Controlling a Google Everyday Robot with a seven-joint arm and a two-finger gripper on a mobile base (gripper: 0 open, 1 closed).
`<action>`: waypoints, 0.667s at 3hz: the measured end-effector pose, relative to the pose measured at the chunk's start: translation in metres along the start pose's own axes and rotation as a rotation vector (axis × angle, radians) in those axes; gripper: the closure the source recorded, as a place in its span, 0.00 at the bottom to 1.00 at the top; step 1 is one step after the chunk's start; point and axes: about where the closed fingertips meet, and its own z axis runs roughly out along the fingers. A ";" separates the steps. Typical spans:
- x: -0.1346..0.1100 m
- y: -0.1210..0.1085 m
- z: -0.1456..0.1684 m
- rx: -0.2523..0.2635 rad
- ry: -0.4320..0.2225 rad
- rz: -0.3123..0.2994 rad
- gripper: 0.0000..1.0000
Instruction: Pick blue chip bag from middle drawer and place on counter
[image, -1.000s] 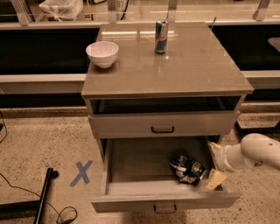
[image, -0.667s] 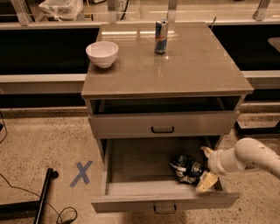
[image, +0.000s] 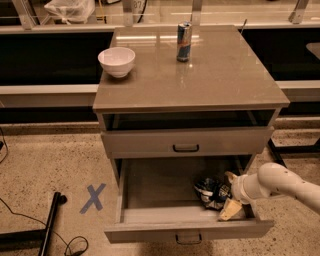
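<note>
The middle drawer (image: 150, 186) is pulled open below the shut top drawer. The blue chip bag (image: 210, 191) lies crumpled in its right half, dark and shiny. My gripper (image: 225, 196) reaches in from the right on a white arm. It is open, with one tan finger (image: 230, 176) behind the bag's right edge and the other (image: 229, 210) in front of it, by the drawer's front wall. The bag rests on the drawer floor. The counter (image: 220, 75) tops the cabinet above.
A white bowl (image: 116, 61) stands at the counter's back left and a slim blue-and-silver can (image: 184, 41) at the back middle. A blue tape X (image: 93, 197) marks the floor left of the drawer, and a black pole (image: 50, 225) with a cable lies beyond it.
My gripper has moved left inside the drawer, from its right edge up to the chip bag. The bag has not moved.
</note>
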 end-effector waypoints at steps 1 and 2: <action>0.009 -0.003 0.010 -0.002 0.003 0.028 0.13; 0.015 -0.004 0.018 -0.013 0.013 0.045 0.36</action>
